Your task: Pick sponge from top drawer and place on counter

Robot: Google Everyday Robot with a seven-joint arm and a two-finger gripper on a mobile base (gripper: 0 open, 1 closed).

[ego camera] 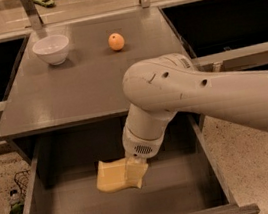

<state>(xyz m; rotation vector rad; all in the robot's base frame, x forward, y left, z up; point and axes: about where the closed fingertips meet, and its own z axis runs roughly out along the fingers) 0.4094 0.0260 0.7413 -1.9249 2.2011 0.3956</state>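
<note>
Dim room, speckled floor (254, 161) to the right, black recessed bays (225, 13) on either side of the grey counter (95, 85). On the counter, near its far left corner, a white bowl (51, 49), upright, inside partly visible from this angle. Close to the far edge, a little right of the middle, an orange (116, 41), well apart from the bowl. Below the counter's near edge, the top drawer (198, 195) pulled out, with flat grey bottom and thick side walls in plain view. Inside it, roughly midway between back and front edge and slightly left of centre, the sponge (109, 176), pale yellow. Raised off the drawer bottom. Slanting in from the right edge, past the counter's near right corner and down into the drawer, a bulky white arm (207, 92), ending in the gripper (135, 175) at the sponge's right end. Yellowish fingers (137, 168) closed onto that end, sponge pinched between them, its left part sticking out free toward the drawer's left wall.
</note>
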